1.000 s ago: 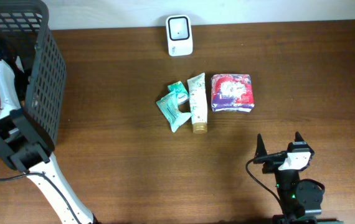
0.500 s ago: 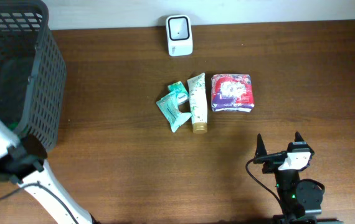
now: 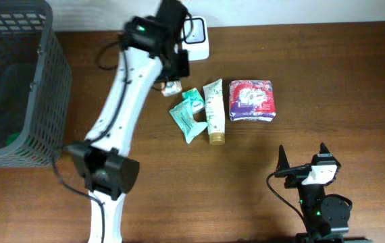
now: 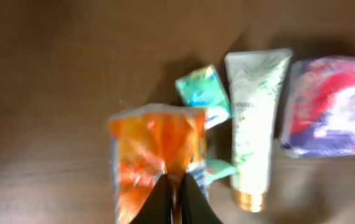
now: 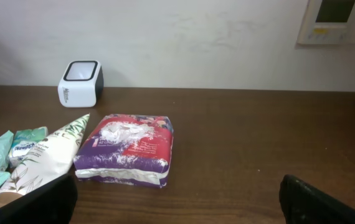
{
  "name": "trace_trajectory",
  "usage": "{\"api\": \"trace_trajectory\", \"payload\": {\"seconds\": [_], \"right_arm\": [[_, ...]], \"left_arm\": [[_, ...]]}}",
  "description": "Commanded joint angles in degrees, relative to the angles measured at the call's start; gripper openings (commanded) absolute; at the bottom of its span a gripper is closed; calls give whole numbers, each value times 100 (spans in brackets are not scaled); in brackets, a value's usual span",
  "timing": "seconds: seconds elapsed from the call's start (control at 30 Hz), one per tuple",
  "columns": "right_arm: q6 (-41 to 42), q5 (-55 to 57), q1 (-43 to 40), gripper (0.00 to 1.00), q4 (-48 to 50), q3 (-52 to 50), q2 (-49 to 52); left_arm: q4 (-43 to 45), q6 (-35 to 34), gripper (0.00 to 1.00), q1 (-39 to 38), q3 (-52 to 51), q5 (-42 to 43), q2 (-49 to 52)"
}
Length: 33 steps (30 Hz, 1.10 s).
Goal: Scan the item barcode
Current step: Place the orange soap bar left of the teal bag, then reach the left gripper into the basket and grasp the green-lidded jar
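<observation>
My left gripper (image 4: pixel 176 184) is shut on the top edge of an orange snack packet (image 4: pixel 152 152), which hangs below it. In the overhead view the left gripper (image 3: pixel 176 75) hovers just left of the white barcode scanner (image 3: pixel 199 42), and the packet (image 3: pixel 172 87) shows as a small pale item under it. The arm covers part of the scanner's top. From the right wrist view the scanner (image 5: pixel 81 83) stands at the back by the wall. My right gripper (image 3: pixel 302 156) rests open at the front right, holding nothing.
Two teal packets (image 3: pixel 188 111), a pale green tube (image 3: pixel 213 111) and a purple-red soft pack (image 3: pixel 251 100) lie together mid-table. A dark mesh basket (image 3: pixel 40 88) stands at the far left.
My left arm has swung from the basket at the left across to the scanner, carrying the orange packet. The right arm has not moved.
</observation>
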Motion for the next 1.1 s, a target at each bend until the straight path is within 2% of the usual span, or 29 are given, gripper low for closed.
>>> {"api": "trace_trajectory", "payload": {"seconds": [0.0,0.13,0.17,0.27,0.33,0.4,0.43,0.53,0.57,0.73,0.8,0.9,1.0,1.07], "right_arm": [[-37,31,31,99,-20,-48,-33],[-37,31,31,99,-20,-48,-33],[-37,31,31,98,-20,-48,-33],[-37,31,31,99,-20,-48,-33],[-37,31,31,99,-20,-48,-33],[-37,31,31,99,-20,-48,-33],[-37,31,31,99,-20,-48,-33],[-37,31,31,99,-20,-48,-33],[-37,31,31,99,-20,-48,-33],[-37,31,31,99,-20,-48,-33],[-37,31,31,98,-20,-48,-33],[-37,31,31,98,-20,-48,-33],[-37,31,31,99,-20,-48,-33],[-37,31,31,99,-20,-48,-33]], "left_arm": [[1567,105,5,-33,-1749,-424,-26],[3147,105,8,63,-3222,-931,-20],[3281,105,11,63,-3401,-931,-20],[3115,105,16,122,-3049,-855,-120],[2514,105,25,380,-1967,-549,-437],[2006,107,55,688,-916,-540,-763],[1670,109,89,966,-175,-542,-964],[1241,107,95,1832,855,-540,-1335],[1235,103,99,2337,990,-538,-1480],[1257,-24,99,4321,984,-520,-1521],[868,-22,99,4959,962,-522,-1506],[140,107,99,5364,962,-520,-1152],[-503,883,99,5438,955,-531,-411],[-916,907,99,5438,955,-920,-74]]}}
